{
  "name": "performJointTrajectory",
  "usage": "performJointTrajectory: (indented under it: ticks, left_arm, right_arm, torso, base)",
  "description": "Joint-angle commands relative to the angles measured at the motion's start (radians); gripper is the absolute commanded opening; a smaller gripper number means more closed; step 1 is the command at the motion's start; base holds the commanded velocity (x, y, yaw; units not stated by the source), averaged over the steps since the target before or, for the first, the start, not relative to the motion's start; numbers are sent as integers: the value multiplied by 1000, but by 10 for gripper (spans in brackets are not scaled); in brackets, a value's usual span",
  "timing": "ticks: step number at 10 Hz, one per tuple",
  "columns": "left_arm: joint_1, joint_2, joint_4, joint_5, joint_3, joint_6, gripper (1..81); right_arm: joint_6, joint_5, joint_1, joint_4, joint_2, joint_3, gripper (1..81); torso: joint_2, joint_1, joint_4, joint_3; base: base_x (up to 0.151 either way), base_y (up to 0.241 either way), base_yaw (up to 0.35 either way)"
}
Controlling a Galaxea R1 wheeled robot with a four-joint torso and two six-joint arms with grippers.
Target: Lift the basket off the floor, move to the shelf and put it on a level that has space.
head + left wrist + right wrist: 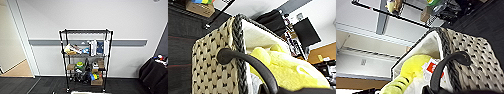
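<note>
basket at both wrists, facing shelf

basket (215, 72): woven cream-and-dark, braided rim, white lining, yellow cloth (288, 72) inside. a dark loop handle (446, 67) arches close before each wrist camera; both hands are clamped. shelf (86, 60): straight ahead on dark carpet floor (20, 86), top level (86, 31) bare, lower tiers stocked.

Basket (90, 92): in the head view, a pale sliver below the shelf (85, 60), cut by the frame edge. Shelf contents: blurred, mostly unidentifiable. Dark draped table (155, 75) right of the shelf: cut off, small items on it illegible. Both wrist views: basket handles (250, 66) run off-frame.
</note>
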Motion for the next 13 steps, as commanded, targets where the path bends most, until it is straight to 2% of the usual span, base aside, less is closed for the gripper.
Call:
performJointTrajectory:
  ticks: [1, 3, 5, 8, 13]
  left_arm:
    - [-127, -35, -15, 22, 55, 13, 10]
    - [-96, -37, -13, 12, 77, 14, 10]
    - [-45, -23, -12, -47, 81, 16, 10]
    - [8, 17, 16, -98, 83, 21, 10]
    - [10, 3, 17, -101, 92, 21, 10]
  right_arm:
    - [-3, -9, 106, -35, -40, 51, 10]
    - [-3, -10, 106, -35, -45, 54, 10]
    - [-5, -10, 106, -37, -46, 54, 10]
    - [-5, -13, 97, -38, -51, 53, 10]
    - [-3, -10, 65, -60, -39, 50, 10]
  torso:
    - [0, 0, 0, 0]
    - [0, 0, 0, 0]
    - [0, 0, 0, 0]
    - [0, 0, 0, 0]
    - [0, -1, 0, 0]
  base:
    - [89, 0, 0]
    - [85, 0, 0]
    - [80, 0, 0]
    - [81, 0, 0]
    - [102, 0, 0]
